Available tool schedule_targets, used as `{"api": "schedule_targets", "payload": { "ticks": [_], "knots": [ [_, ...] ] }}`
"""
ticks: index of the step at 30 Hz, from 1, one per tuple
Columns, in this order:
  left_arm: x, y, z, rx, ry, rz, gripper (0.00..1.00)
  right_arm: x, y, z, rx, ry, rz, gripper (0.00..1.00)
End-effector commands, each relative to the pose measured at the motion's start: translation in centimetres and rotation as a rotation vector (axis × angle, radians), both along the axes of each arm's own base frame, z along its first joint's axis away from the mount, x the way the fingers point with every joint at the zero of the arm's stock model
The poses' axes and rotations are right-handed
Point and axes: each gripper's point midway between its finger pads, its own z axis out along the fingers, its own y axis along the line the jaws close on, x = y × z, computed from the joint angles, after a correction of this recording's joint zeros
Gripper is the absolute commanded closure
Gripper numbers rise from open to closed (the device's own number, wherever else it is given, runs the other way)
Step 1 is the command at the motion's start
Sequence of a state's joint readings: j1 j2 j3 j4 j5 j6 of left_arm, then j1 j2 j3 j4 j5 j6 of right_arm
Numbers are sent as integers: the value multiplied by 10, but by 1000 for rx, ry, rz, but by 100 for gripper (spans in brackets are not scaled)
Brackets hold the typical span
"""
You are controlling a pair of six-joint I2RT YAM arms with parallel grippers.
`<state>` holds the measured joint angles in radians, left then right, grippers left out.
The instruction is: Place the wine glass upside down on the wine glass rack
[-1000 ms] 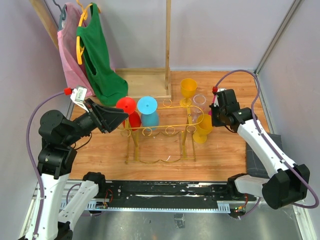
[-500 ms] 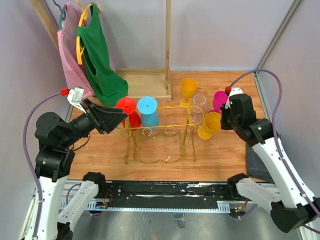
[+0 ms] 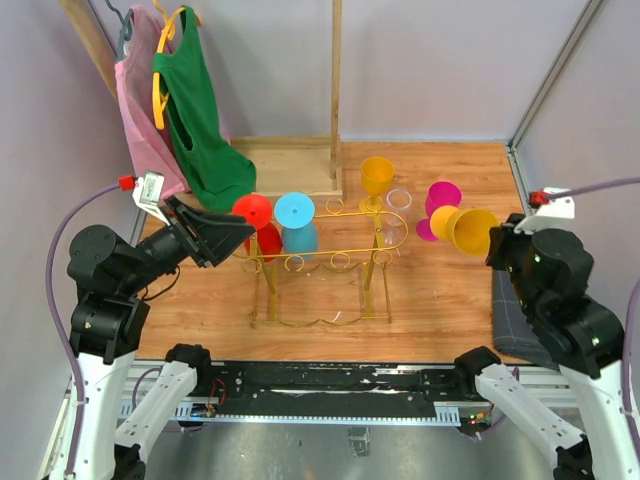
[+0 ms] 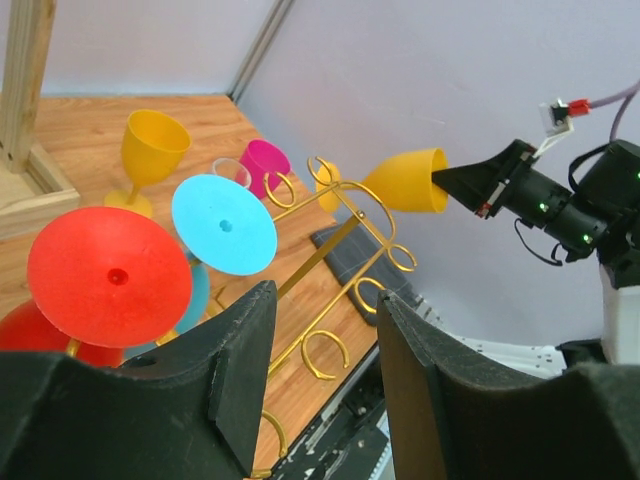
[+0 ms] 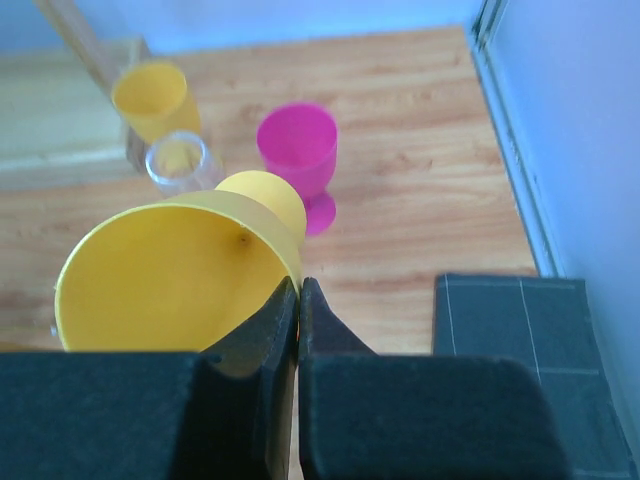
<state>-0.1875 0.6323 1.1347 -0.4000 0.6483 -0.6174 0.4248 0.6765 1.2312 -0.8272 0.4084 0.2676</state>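
Tabletop (image 3: 440,290) wooden, walls (image 3: 440,70) pale; left gripper (image 4: 322,300) agape, right gripper (image 5: 298,285) pinching yellow wine glass (image 5: 170,270).

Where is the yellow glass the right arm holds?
Top view, right side: the yellow glass is held sideways, rim pinched in the jaws of the right arm, just right of the pink glass, clear of the gold rack.

The left arm stretches rightward, its black left gripper (image 4: 322,330) half spread and empty. The raised right arm's right gripper (image 5: 298,300) pinches a yellow plastic wine glass (image 5: 170,270) by its rim.
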Motion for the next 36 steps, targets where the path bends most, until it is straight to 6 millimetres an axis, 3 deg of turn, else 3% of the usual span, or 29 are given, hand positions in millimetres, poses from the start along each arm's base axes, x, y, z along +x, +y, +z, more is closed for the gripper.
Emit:
{"api": "schedule_targets", "payload": {
  "ticks": [1, 8, 12, 17, 21, 33, 36],
  "knots": [
    [-2, -5, 8, -28, -22, -35, 50, 4, -11, 46, 43, -242, -53, 99],
    [-1, -6, 11, -40, -28, -43, 50, 10, -6, 107, 116, -529, -26, 99],
    [2, -8, 11, -53, -25, -52, 50, 15, 24, 139, 190, -646, 116, 99],
    [2, -13, 17, -87, -36, -85, 50, 7, 58, 189, 315, -825, 305, 99],
    [3, -15, 22, -119, -44, -107, 50, 2, 93, 217, 410, -866, 491, 99],
    [-4, -33, 45, -237, -81, -309, 50, -21, 186, 258, 636, -838, 1079, 99],
    [-3, -32, 53, -250, -120, -304, 50, -13, 202, 263, 684, -792, 1167, 99]
  ]
}}
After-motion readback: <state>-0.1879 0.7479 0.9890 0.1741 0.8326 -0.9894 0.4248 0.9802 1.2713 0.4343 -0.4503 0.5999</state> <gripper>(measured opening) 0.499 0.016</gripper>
